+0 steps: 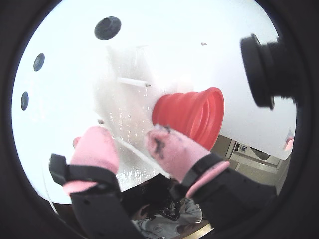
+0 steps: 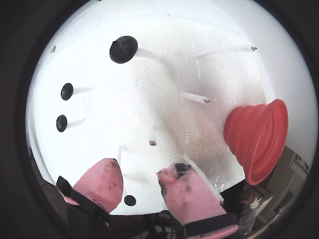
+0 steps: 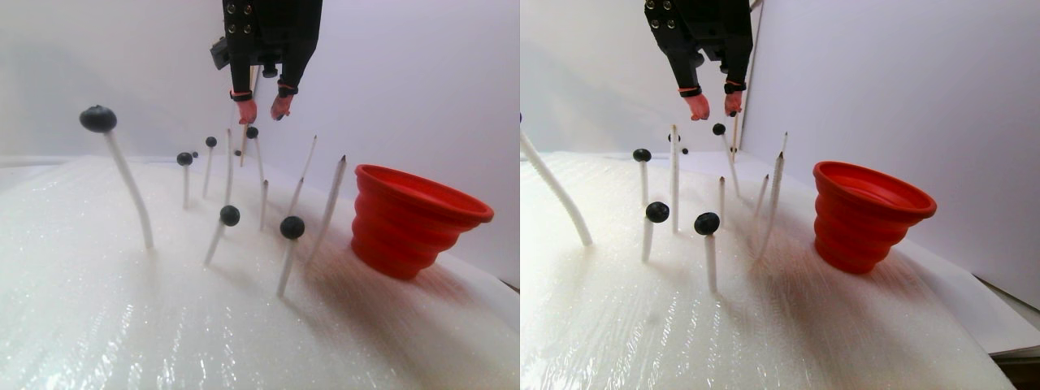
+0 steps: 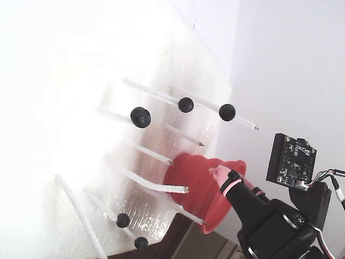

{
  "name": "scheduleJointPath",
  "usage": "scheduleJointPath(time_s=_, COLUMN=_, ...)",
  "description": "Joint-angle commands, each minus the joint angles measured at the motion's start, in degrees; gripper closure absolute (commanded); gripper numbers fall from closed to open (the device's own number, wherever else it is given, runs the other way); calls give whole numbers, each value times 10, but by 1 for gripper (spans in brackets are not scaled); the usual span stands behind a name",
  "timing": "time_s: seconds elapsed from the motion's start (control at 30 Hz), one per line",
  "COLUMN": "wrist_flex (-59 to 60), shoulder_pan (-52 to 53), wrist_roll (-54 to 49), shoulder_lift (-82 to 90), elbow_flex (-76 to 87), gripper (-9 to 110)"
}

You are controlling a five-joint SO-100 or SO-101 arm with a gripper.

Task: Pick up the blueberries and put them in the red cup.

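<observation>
White foam-like board, glossy film on top, plain pale wall behind; thin white rods [image 3: 130,191] stick up out of it, most with a berry on the tip. Gripper [image 3: 264,107] hangs high above the back of the board with its pink-tipped jaws parted and nothing between them (dark berry smears on the right pad in both wrist views). Pink fingertips [image 2: 103,180] frame bare board in a wrist view, with one small blueberry [image 2: 130,200] low between them and another dark spot right at the right tip, too blurred to say if it touches.

Nearest target in the stereo pair view looks like the blueberry [image 3: 252,132] on a tall rod just below the jaws. Further out: the remaining blueberries [image 3: 230,215] sit on rods across the board, three at the left in a wrist view [image 2: 123,49], two low in the fixed view [image 4: 123,219]. Several rods are bare. Red cup [image 3: 416,219] stands upright at the right of the board, well apart from the gripper, mouth open and apparently empty.

Judged step: descending to pluck a berry. Doing it well likely means centring the jaws either side of the berry, not the rod, closing softly (the berry may squash), lifting straight up off the tip, then carrying clear over neighbouring rods to release above the cup's rim.
</observation>
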Motion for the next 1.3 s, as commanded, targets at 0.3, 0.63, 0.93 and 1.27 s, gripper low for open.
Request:
scheduleJointPath(time_s=0.3, wrist_flex=-64, shoulder_pan=-15, wrist_roll=-29, shoulder_lift=-28, elbow_flex=-55, gripper=87)
scheduleJointPath(time_s=0.63, wrist_flex=-98, shoulder_pan=-27, wrist_roll=-56, shoulder_lift=-57, elbow_flex=-80, gripper=87)
scheduleJointPath(time_s=0.93, wrist_flex=-129, shoulder_pan=-26, wrist_roll=-73, shoulder_lift=-100, elbow_flex=-106, gripper=87)
scheduleJointPath(time_s=1.27, wrist_flex=-149, shoulder_pan=-28, wrist_roll=-83, shoulder_lift=-137, elbow_flex=-134, gripper=87)
